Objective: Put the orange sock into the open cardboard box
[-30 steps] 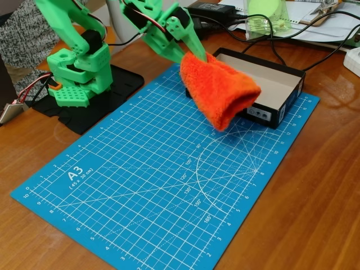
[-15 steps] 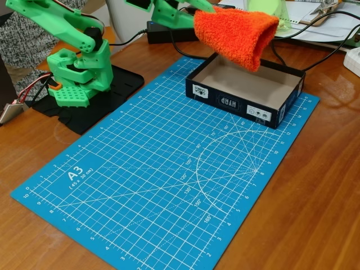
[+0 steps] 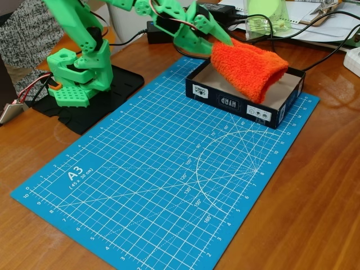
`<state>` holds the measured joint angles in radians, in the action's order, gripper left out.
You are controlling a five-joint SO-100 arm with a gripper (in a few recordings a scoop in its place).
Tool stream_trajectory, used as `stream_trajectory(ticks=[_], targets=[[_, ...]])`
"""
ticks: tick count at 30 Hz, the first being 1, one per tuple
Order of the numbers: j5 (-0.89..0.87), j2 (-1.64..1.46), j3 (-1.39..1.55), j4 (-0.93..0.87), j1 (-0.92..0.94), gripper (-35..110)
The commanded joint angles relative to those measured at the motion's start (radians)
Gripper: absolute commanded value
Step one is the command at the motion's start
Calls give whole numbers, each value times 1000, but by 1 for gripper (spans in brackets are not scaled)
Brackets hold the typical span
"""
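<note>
The orange sock, fluffy and bright, hangs from my green gripper, which is shut on its upper left end. The sock slopes down to the right over the open cardboard box, and its lower end dips inside the box's rim near the front wall. The box is dark outside with white labels, tan inside, and stands on the far right corner of the blue cutting mat. Whether the sock touches the box floor is hidden.
The arm's green base sits on a black plate at the mat's left. Behind the box lie black cables, papers and a clear plastic bag. A person's grey sleeve shows at the far left. The mat lies on a wooden table.
The gripper rose with the sock from in front of the box to above it, then came down, so the sock now dips into the box.
</note>
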<state>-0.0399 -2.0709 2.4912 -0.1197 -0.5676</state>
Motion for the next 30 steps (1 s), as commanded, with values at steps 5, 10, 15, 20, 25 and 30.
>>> stream_trajectory(ticks=[5, 10, 15, 20, 25, 30], targets=[[-97, 48, -92, -94, -23, 27], [-124, -23, -84, -114, 26, 36], [-206, -146, -52, -130, 112, 30], [-193, -293, -48, -235, 241, 23], [-124, -446, -6, -247, 405, 15], [2, -732, 101, -364, 632, 10]])
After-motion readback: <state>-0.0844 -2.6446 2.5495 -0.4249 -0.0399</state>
